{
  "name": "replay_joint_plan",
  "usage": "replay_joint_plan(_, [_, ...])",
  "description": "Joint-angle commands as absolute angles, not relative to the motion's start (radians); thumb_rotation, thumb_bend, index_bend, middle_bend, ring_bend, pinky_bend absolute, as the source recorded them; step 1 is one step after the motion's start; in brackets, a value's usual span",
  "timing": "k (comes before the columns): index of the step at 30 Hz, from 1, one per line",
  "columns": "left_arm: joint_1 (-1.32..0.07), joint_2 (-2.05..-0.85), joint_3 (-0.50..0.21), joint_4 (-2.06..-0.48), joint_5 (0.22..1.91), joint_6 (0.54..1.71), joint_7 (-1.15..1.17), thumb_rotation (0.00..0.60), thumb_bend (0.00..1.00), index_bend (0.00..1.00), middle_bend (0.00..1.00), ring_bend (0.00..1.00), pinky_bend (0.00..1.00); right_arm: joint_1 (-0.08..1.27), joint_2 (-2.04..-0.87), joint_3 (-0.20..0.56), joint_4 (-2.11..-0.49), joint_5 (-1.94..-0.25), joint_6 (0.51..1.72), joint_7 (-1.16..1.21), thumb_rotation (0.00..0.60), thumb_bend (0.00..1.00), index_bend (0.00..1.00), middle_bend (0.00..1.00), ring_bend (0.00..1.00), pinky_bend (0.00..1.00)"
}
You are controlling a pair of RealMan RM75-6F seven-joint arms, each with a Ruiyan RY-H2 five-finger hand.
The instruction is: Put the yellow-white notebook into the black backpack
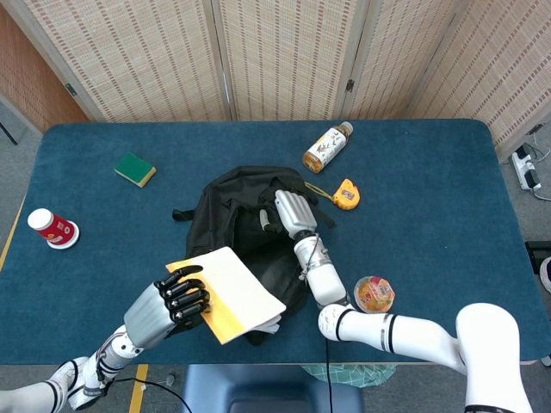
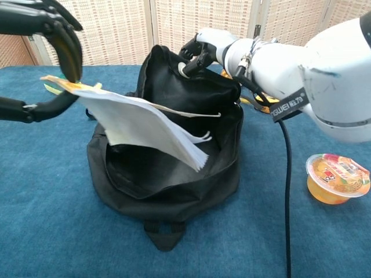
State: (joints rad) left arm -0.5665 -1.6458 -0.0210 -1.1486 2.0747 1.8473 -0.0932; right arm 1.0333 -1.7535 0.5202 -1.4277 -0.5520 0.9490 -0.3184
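- The notebook (image 2: 148, 124) hangs tilted over the open mouth of the backpack (image 2: 174, 179), its lower page corner dipping toward the opening.
- The left hand (image 1: 172, 301) pinches the notebook's yellow edge between thumb and fingers.
- The right hand (image 1: 291, 211) grips the backpack's upper flap, apparently holding it raised.
- A fruit cup (image 2: 338, 178) sits right of the backpack.
- A bottle (image 1: 326, 147) and a tape measure (image 1: 345, 194) lie behind the backpack.

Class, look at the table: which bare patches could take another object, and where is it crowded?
Bare cloth lies right of the tape measure and jelly cup, and between the sponge, paper cup and black backpack. The middle is crowded: both hands, the notebook, the bottle.
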Motion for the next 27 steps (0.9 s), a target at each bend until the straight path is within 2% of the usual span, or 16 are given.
replay_joint_plan(1, [-0.588,-1.658,-0.028,-1.154,2.079,1.825,-0.085,0.600,0.48,0.74,0.64,0.52,0.41,1.037,-1.752,0.523,-1.424,-0.545,0.950,-0.314,0.600,0.64,0.77,0.33,0.24,0.01])
replay_joint_plan(3, [-0.602,-1.664,-0.037,-1.157,2.074,1.809,-0.083,0.600,0.48,0.75,0.67,0.56,0.45,1.039,-1.750,0.522,-1.421,-0.536,0.943,-0.308,0.600,0.64,0.77,0.33,0.24,0.01])
replay_joint_plan(8, [-0.638,-1.683,-0.053,-1.155,2.056,1.766,-0.090,0.600,0.48,0.75,0.70,0.59,0.49,1.040,-1.747,0.539,-1.419,-0.524,0.922,-0.264,0.600,0.64,0.76,0.33,0.24,0.01])
replay_joint_plan(18, [-0.701,-1.743,-0.086,-1.088,2.004,1.700,-0.113,0.600,0.47,0.75,0.70,0.60,0.50,1.036,-1.739,0.528,-1.428,-0.550,0.908,-0.212,0.600,0.64,0.76,0.33,0.24,0.01])
replay_joint_plan(27, [-0.716,-1.821,-0.111,-0.943,1.899,1.639,-0.123,0.600,0.48,0.75,0.70,0.60,0.50,1.016,-1.714,0.520,-1.478,-0.597,0.914,-0.162,0.600,0.64,0.76,0.33,0.24,0.01])
